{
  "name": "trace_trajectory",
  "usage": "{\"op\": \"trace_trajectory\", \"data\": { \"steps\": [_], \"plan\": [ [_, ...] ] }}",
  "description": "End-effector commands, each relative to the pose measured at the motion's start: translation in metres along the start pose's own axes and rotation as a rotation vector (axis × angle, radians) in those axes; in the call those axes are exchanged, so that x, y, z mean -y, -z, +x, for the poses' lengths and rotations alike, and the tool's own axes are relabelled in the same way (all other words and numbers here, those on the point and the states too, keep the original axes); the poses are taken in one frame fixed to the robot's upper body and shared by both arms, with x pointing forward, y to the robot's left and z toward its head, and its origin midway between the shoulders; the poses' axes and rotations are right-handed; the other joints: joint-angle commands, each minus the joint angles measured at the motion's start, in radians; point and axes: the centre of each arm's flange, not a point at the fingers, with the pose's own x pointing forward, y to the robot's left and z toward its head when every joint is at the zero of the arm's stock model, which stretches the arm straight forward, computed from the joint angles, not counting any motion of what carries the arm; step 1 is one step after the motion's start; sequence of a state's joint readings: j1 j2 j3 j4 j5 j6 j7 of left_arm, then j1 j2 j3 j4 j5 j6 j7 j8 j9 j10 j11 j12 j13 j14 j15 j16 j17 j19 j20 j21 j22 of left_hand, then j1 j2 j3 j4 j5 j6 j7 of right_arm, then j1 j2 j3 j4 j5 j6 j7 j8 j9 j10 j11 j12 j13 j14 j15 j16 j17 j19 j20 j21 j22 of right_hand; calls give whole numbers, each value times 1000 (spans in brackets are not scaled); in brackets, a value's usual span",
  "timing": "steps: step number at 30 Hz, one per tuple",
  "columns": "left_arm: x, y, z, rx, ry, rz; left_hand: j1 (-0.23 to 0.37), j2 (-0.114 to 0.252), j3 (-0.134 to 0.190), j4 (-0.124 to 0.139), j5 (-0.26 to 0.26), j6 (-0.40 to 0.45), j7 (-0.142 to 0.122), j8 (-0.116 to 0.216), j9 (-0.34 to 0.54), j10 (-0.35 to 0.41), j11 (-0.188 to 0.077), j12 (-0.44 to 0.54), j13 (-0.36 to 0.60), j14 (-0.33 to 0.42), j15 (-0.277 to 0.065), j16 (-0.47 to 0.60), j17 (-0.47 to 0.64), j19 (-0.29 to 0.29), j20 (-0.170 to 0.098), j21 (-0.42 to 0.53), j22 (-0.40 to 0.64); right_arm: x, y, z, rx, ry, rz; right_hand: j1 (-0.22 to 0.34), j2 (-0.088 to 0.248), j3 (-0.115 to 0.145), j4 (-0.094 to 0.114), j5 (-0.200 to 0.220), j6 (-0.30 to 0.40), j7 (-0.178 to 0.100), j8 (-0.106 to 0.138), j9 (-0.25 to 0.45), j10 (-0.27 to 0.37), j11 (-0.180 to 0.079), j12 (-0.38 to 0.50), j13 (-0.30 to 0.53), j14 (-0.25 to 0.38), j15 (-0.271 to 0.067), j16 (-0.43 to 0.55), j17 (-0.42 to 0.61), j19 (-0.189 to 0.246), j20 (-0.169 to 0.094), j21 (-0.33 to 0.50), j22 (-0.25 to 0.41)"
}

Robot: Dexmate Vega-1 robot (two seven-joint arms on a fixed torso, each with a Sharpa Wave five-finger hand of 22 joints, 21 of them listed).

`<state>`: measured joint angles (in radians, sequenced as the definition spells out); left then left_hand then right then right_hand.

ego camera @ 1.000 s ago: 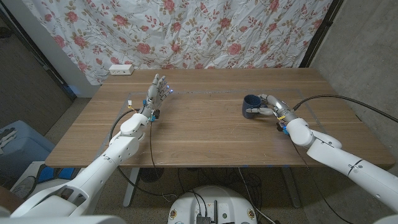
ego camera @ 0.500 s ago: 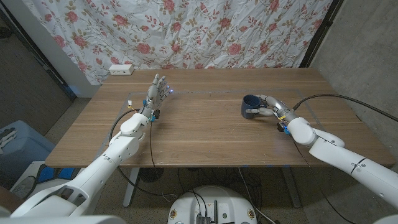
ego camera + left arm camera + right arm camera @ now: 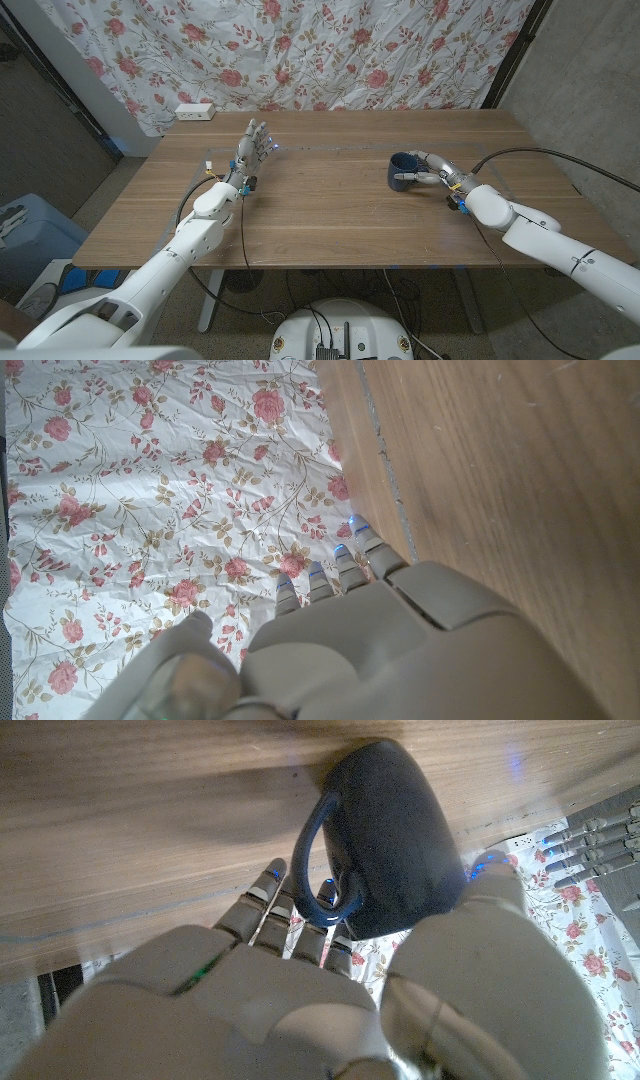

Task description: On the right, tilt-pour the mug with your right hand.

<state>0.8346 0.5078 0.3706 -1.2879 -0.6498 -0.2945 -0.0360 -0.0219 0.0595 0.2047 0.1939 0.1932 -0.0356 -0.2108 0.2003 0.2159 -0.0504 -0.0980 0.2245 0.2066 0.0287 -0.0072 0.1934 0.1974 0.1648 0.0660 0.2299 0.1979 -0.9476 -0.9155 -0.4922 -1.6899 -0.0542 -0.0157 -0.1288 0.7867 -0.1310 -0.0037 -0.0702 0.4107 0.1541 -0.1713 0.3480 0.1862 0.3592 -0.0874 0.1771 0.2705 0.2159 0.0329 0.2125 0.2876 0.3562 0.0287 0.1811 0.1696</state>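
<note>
At the desk's (image 3: pixel 330 215) three o'clock, the right hand (image 3: pixel 440 173) opens around the dark mug (image 3: pixel 403 171).

Wooden table (image 3: pixel 330 215), long plank grain, with a thin pale line across it toward the far side. Floral sheet (image 3: pixel 300 50), white with red roses, hangs behind the table's far edge; white power strip (image 3: pixel 195 112) at the table's far left corner. Blue bin (image 3: pixel 25 235) on the floor left of the table.
</note>
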Motion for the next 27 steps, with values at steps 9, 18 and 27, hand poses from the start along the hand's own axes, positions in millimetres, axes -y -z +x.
{"op": "trace_trajectory", "data": {
  "steps": [9, 18, 27],
  "plan": [
    [0, 0, 0, 0, 0, 0, -3, 119, 6, 1, 8, -2, -6, 3, 3, -4, -5, 4, 5, 8, -4, 5, 5, 9, 0, 6, 3, 9, 6, 3, 55, -105, 32, -86, -20, -79, 25, -18, -127, 22, -97, 3, -170, 43, 1, -15, -149, 39, -21, -5, -120, 10, -3, 2],
    [0, 0, 0, 0, 0, 0, -3, 119, 6, 1, 8, -3, -7, 2, 3, -4, -6, 4, 5, 8, -4, 5, 5, 9, 0, 6, 3, 10, 9, 0, 72, -74, 124, -135, -24, -117, 46, -33, -155, 34, -126, 2, -238, 59, 0, -27, -197, 77, -22, -11, -147, 27, 1, 1],
    [0, 0, 0, 0, 0, 0, -3, 119, 6, 1, 8, -2, -7, 3, 3, -2, -7, 4, 5, 7, -3, 5, 5, 8, 0, 6, 3, 14, 16, 4, 83, -33, 296, -193, -13, -152, 76, -41, -190, 45, -152, -2, -290, 67, -2, -50, -242, 64, -23, -18, -195, 11, -4, 0]
  ]
}}
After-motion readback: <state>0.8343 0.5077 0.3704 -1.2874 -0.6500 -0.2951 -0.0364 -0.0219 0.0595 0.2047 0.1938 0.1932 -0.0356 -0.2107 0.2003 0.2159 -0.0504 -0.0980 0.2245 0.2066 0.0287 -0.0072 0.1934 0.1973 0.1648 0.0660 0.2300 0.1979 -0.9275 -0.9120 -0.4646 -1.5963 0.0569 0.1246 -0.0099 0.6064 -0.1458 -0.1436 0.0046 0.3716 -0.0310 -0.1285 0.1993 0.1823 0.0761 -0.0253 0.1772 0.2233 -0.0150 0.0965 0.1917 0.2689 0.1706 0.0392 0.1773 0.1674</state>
